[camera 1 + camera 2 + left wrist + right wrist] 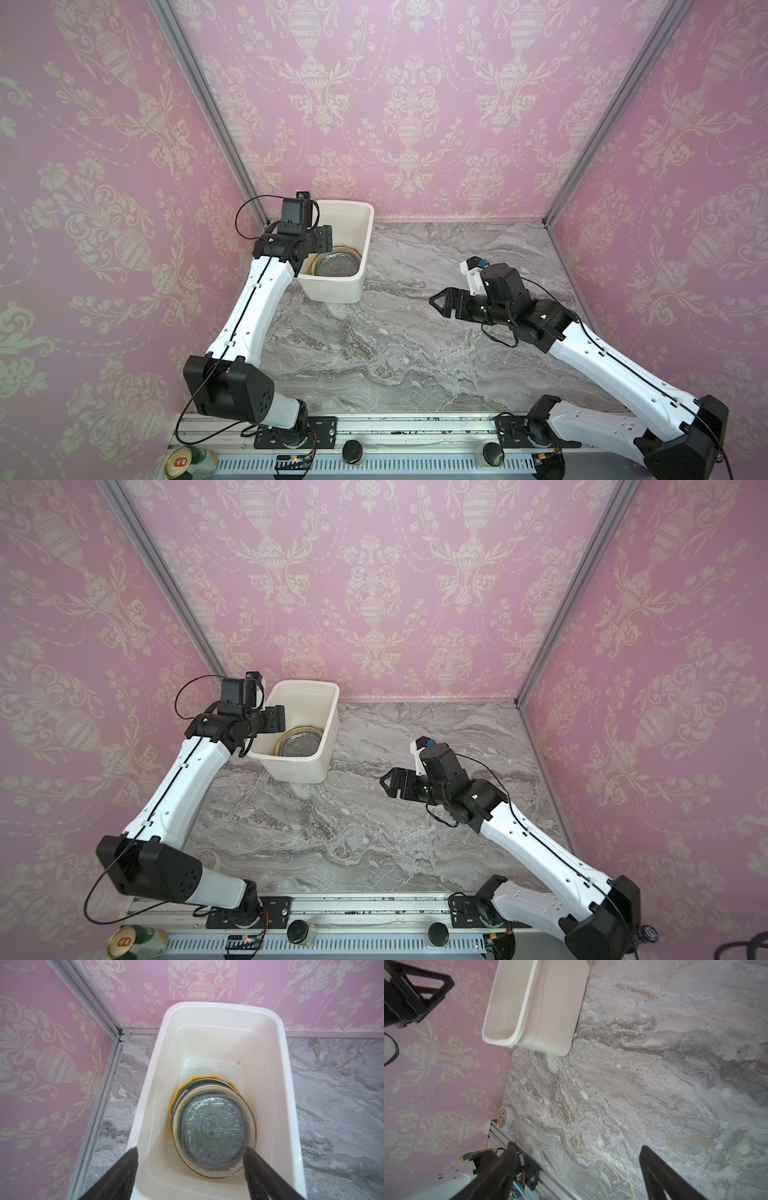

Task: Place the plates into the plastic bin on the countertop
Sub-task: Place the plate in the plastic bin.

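a: start at the left gripper (191, 1150). what is it doing?
b: its two fingers stand wide apart with nothing between them. it hangs over the near end of the plastic bin (272, 1088), directly above the plates (336, 264).
a: and the plates themselves?
b: stacked flat on the bin floor, at its near end. a clear glass plate (214, 1122) lies on top with a teal pattern showing through it. under that is a cream plate (207, 1092) with a brown rim, and a yellow plate (195, 1080) peeks out at the bottom. how many lie between them i cannot tell.
a: how would they handle?
b: i'd judge them stiff, brittle, and heavy as a stack, and the glass one looks slick. the rim is the only place to pinch, one plate at a time. the stack sits close to the bin's near end, so its far edge looks freer.
a: the right gripper (578, 1147)?
b: spread open too, and empty. it's over the right part of the countertop (415, 353), well apart from the bin in the far left corner.
a: anything left out there?
b: no plate shows on the marble, so the job looks done. there's only a roll of tape (505, 1118) at the near left edge.
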You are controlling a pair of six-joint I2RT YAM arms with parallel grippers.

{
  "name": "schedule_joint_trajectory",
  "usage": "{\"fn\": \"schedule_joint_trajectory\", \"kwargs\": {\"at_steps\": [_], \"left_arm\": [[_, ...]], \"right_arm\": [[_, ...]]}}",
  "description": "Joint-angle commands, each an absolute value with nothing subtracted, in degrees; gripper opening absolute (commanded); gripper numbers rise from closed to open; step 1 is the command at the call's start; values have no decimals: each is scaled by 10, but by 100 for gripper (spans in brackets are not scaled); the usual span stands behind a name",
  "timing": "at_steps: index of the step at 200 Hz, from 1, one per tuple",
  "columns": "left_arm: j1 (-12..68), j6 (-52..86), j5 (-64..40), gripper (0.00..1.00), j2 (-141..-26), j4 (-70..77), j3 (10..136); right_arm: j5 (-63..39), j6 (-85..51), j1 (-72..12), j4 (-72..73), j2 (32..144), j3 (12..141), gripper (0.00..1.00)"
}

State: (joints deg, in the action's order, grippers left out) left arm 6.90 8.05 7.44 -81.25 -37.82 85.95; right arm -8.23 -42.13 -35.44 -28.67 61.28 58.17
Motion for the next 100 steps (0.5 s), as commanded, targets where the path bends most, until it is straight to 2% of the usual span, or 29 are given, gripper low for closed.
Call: {"fn": "schedule_joint_trajectory", "kwargs": {"at_steps": [1,17,57,78,100], "left_arm": [[66,112,42,90,-755,-303,812],[65,111,60,99,-708,-276,782],[64,87,147,99,-639,-263,739],[42,92,191,99,-652,-296,736],[-8,125,185,99,-692,-328,735]], "right_arm": [[-22,-402,-329,-317,578,601,100],[1,-403,-306,-305,554,595,100],[44,-404,-275,-305,507,588,100],[34,-406,-274,-321,497,589,100],[-17,-405,-273,-331,494,587,100]]}}
